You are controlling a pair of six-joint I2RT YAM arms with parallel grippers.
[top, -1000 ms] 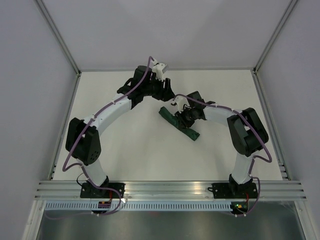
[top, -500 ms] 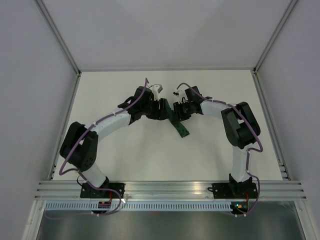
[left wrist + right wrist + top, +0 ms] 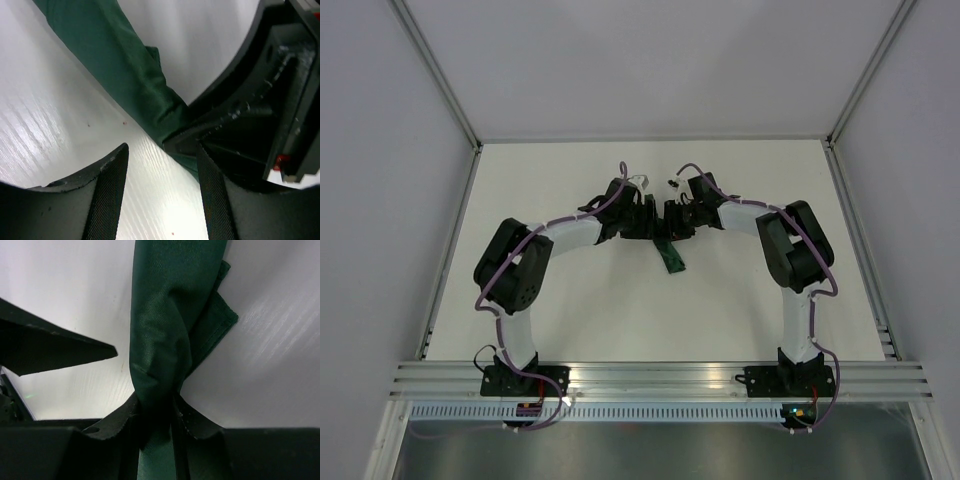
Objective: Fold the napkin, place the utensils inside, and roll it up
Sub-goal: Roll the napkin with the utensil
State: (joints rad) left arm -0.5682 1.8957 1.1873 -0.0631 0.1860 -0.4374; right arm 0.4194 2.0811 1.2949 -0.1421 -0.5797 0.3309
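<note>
One napkin [image 3: 165, 315], two end effectors [image 3: 160, 200] [image 3: 156, 422]

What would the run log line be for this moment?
napkin: narrow rolled bundle | right gripper: shut on napkin | left gripper: open, beside napkin, over table | fork: not visible

setting: robot lab / test cell. evidence: white table [image 3: 580, 300], plain pale wall panels [image 3: 375, 200] w/ alu frame posts [image 3: 435, 70], slotted alu rail [image 3: 660, 378] at near edge, left arm [image 3: 565, 233] + right arm [image 3: 798, 320] bolted on it.
</note>
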